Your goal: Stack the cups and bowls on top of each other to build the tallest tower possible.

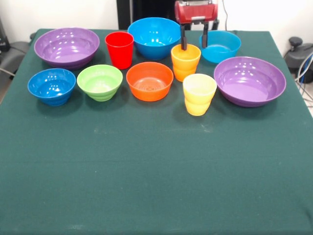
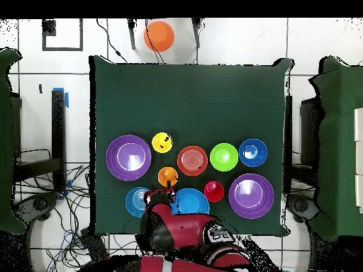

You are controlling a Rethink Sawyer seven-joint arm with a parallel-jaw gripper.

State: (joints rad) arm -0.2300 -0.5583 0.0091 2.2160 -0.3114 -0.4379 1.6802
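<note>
All the cups and bowls stand apart on the green table, with no tower. The back row holds a purple bowl, the red cup, the large blue bowl and the cyan bowl. In front are the dark blue bowl, green bowl, orange bowl, orange cup, yellow cup and second purple bowl. My gripper is open and empty, hanging just behind the orange cup, one finger at its far rim, the other towards the cyan bowl.
My red arm reaches in over the large blue bowl and cyan bowl. An orange round object sits off the table beyond its near edge. Cables lie on the floor at both sides.
</note>
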